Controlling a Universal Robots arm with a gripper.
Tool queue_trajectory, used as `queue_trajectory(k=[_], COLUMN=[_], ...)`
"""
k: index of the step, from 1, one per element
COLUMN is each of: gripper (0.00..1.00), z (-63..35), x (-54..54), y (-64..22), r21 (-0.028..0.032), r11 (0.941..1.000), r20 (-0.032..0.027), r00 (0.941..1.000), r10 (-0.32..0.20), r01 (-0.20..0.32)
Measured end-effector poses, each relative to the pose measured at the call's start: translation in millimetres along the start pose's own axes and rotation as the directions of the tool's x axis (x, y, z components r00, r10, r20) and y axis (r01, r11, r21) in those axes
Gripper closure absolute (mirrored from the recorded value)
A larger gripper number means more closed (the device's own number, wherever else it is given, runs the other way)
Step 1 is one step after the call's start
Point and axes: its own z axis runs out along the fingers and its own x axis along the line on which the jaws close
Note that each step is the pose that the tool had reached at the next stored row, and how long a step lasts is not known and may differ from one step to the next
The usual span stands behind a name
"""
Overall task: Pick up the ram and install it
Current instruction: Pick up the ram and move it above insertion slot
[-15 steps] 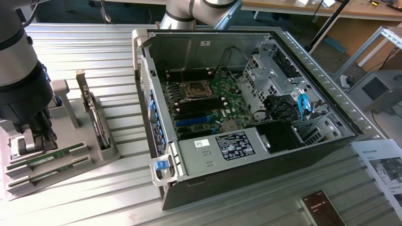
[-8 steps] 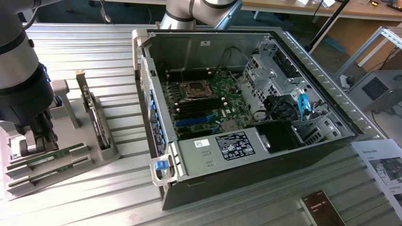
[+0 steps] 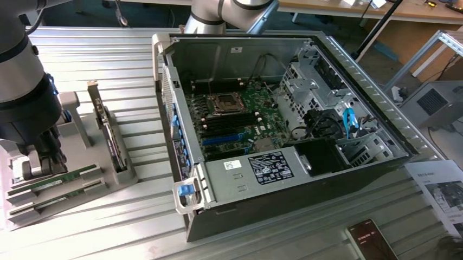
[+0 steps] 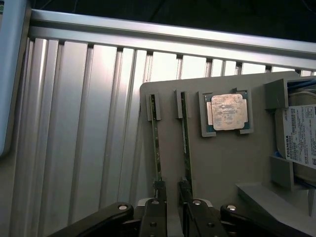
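Observation:
Two ram sticks, thin green boards, lie side by side in slots of a grey holder point(image 3: 119, 179) at the exterior view's left: one ram stick point(image 3: 54, 183) point(image 4: 157, 143) and its twin point(image 3: 62, 196) point(image 4: 185, 143). My gripper point(image 3: 45, 162) point(image 4: 171, 192) hangs low over the sticks, its dark fingers point(image 4: 159, 195) standing apart with a gap between them. In the wrist view the fingertips cover the near ends of both sticks. I cannot tell whether they touch either stick. Nothing is lifted.
The holder also carries a square silvery CPU point(image 4: 227, 112), a hard drive point(image 4: 301, 136) and an upright expansion card point(image 3: 108, 135). An open computer case point(image 3: 289, 157) lies in the middle, with its motherboard point(image 3: 235, 116) and memory slots exposed. A phone point(image 3: 372, 238) and a paper point(image 3: 441, 184) lie at the right.

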Motion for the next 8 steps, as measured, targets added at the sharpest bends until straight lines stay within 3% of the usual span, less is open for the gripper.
queue_trajectory(k=[8], gripper=[0.76], z=[4.5], x=[-0.1], y=[0.0], r21=[0.0026], r11=[1.0000], r20=[-0.0002], r00=[1.0000], r10=[0.000], r01=[0.000])
